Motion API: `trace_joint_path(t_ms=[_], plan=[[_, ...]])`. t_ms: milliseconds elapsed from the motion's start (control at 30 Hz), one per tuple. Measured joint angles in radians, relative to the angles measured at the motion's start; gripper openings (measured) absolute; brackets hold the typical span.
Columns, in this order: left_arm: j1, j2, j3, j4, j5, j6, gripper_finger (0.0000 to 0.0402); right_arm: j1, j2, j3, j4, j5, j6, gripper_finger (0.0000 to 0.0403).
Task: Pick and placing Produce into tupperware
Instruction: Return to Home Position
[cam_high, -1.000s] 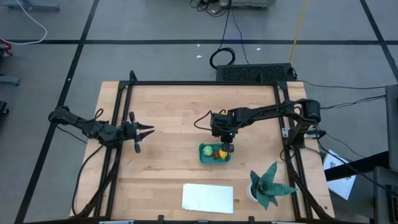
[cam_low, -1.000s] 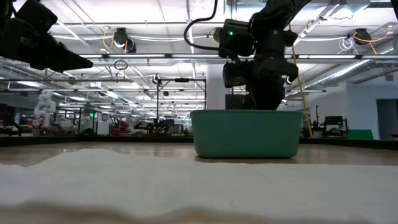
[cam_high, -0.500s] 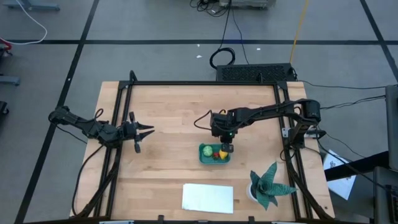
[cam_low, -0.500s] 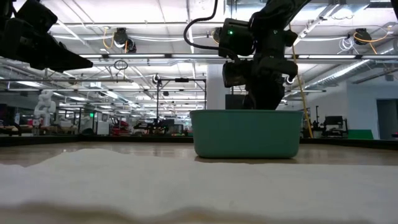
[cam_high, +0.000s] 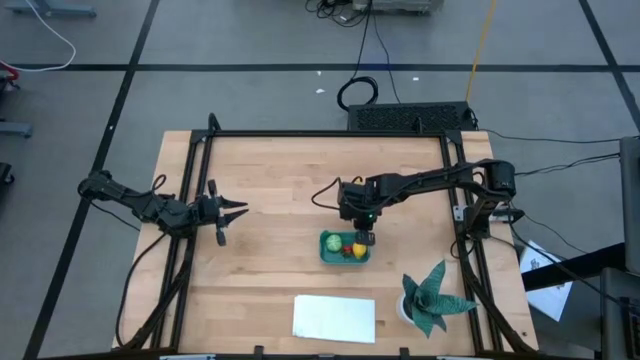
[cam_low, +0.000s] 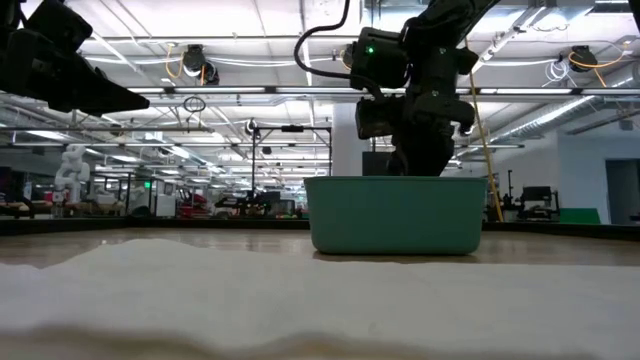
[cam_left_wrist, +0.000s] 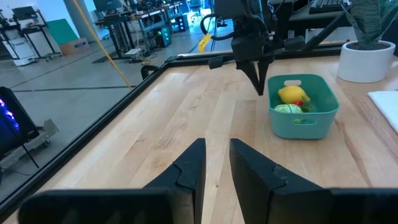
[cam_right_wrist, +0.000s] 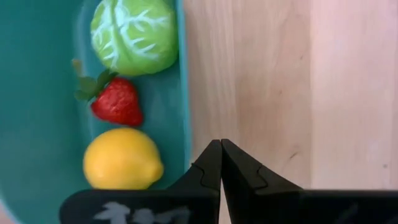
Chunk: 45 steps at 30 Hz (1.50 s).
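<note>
Right gripper (cam_right_wrist: 221, 144), fingers pinched together, empty, beside teal tupperware tub (cam_low: 395, 215) holding lemon (cam_right_wrist: 122, 158), strawberry (cam_right_wrist: 116, 102), cabbage (cam_right_wrist: 134, 34); a low retreat risks nudging the tub (left gripper (cam_left_wrist: 216, 143) slightly parted, well apart).

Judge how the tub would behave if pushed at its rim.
The tub would probably slide, not tip: it sits low and wide on the smooth table. Likely light: its walls look thin. The loose lemon may roll. The shut right gripper hangs by its rim; the left gripper waits far off.
</note>
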Motion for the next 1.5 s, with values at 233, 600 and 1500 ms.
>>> trace_joint_path(t_ms=[233,600,1500], plan=[[0.0,0.0,0.0,0.0,-0.001,0.001,0.0079,-0.004,0.0,0.0,0.021,0.015,-0.023,0.0],[0.0,0.0,0.0,0.133,-0.052,0.077,0.0078,-0.008,-0.134,0.0,0.048,0.01,-0.029,0.0],[-0.096,0.0,0.238,0.032,-0.108,0.207,0.0001,0.201,-0.926,-0.021,-0.044,0.304,0.188,0.0]])
